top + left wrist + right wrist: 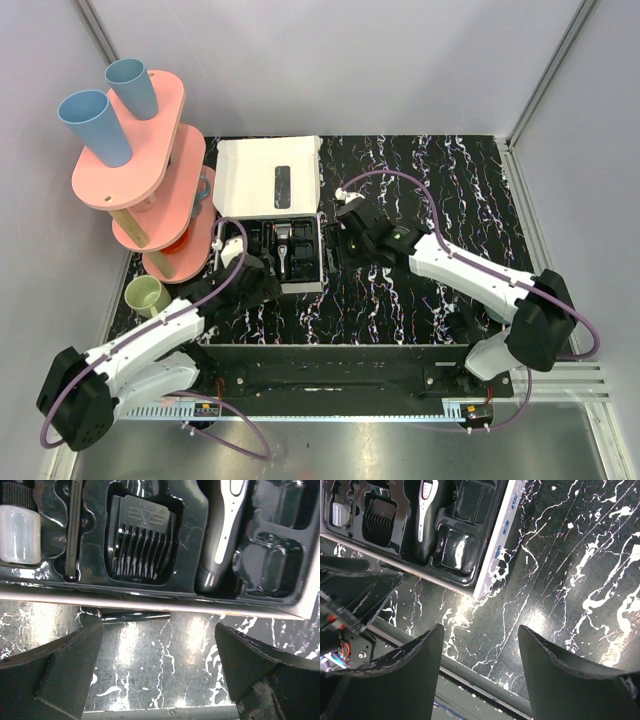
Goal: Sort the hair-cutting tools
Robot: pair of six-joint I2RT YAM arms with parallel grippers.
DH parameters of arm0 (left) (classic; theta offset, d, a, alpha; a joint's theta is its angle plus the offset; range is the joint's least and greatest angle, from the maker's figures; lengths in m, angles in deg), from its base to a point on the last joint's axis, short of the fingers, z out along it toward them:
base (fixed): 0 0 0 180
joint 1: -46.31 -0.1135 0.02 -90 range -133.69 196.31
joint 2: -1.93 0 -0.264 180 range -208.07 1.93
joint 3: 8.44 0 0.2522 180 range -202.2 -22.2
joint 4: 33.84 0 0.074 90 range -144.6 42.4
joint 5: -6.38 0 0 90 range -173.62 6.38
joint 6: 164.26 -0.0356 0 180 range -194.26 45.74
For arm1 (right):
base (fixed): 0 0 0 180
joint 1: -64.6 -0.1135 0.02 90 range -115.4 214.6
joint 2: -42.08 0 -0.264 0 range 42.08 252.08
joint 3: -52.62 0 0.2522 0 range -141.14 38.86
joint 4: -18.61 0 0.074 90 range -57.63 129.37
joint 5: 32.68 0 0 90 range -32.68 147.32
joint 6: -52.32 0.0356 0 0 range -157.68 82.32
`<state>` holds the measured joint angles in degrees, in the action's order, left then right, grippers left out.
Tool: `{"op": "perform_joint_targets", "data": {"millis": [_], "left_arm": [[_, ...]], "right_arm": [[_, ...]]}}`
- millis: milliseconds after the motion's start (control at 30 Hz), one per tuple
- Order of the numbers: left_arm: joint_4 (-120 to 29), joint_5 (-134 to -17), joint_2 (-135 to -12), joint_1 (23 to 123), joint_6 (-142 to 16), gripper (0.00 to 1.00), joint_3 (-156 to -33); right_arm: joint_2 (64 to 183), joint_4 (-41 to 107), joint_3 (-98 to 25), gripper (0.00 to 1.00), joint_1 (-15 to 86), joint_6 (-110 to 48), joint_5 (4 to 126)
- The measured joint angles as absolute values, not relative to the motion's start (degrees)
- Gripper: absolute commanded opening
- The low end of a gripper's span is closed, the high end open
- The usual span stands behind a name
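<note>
A white box (268, 175) lies open at the table's middle, and its black moulded tray (270, 560) holds the tools. The slim black clipper with a grey head (225, 530) lies in its slot and also shows in the right wrist view (422, 520). A black comb attachment (140, 542) sits in the slot beside it, and a small clear bottle (19, 535) at the tray's left. My left gripper (159, 627) is open and empty, just in front of the tray's near edge. My right gripper (480, 628) is open and empty, above the table beside the tray's right corner.
A pink tiered stand (130, 165) with two blue cups (90, 125) fills the back left. A green cup (147, 295) stands by the left arm. A thin black piece (135, 614) lies under the box's near edge. Bare marbled table (450, 180) lies right of the box.
</note>
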<state>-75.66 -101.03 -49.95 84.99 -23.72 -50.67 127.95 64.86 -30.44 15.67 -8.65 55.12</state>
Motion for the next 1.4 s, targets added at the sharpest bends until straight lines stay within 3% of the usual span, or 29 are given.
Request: {"op": "perform_joint_targets", "data": {"millis": [667,1000,1167,1333,1400], "left_arm": [[-63.63,-102.45,-58.95,85.56,-31.87,0.99,-47.00],[-61.54,-102.10,-57.75,91.46,-29.03,0.98,-44.79],[-61.51,-102.41,-57.05,93.14,-27.35,0.92,-43.79],[-62.04,-103.35,-57.56,94.23,-26.19,0.68,-43.87],[-62.58,-103.83,-58.28,94.58,-26.04,0.64,-44.20]], "right_arm": [[126.26,65.28,-30.07,0.69,15.69,-7.99,56.57],[125.22,65.30,-29.70,0.69,15.69,-7.44,56.85],[124.60,65.39,-29.15,0.69,15.69,-7.16,56.92],[124.60,65.50,-28.76,0.68,15.69,-7.14,56.94],[124.60,65.50,-28.62,0.68,15.69,-7.14,56.94]]}}
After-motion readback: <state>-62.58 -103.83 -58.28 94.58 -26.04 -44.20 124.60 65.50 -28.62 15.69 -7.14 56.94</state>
